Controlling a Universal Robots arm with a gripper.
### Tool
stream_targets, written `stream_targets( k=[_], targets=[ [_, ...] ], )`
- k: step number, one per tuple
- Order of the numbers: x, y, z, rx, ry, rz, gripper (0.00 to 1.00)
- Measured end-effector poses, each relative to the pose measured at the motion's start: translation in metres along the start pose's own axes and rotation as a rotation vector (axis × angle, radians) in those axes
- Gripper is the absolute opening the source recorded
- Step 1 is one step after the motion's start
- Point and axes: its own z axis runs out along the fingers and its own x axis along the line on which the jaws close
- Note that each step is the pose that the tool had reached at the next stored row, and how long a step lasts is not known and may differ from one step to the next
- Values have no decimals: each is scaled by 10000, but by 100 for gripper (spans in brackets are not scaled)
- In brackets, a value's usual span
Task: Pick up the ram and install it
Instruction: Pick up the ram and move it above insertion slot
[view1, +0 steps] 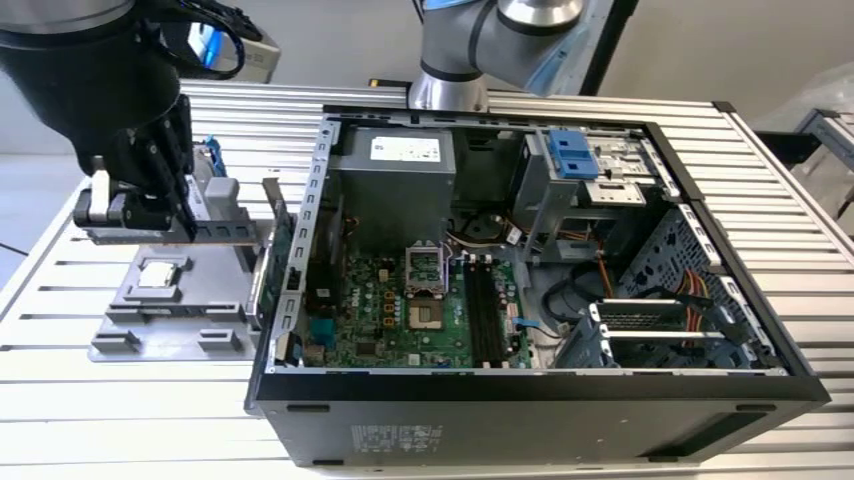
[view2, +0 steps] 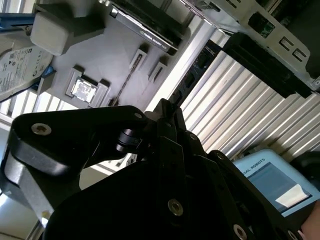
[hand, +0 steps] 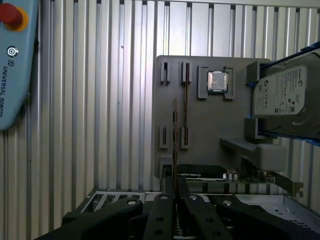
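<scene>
Printed labels mark the hard drive (hand: 282, 95) and power supply (view1: 387, 180).

One of each but the ram, by my count.
One open tower case (view1: 534, 410), one grey tray (view1: 174, 322), one hard drive (hand: 285, 100), one processor chip (hand: 217, 81), one upright card (view2: 145, 30), two ram sticks (hand: 174, 130), one gripper (hand: 176, 194).
</scene>
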Motion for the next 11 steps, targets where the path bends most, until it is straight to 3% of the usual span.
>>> stream_targets(
  k=[11],
  targets=[
    [2,-195,-5,-29,-1,1,0]
  ],
)
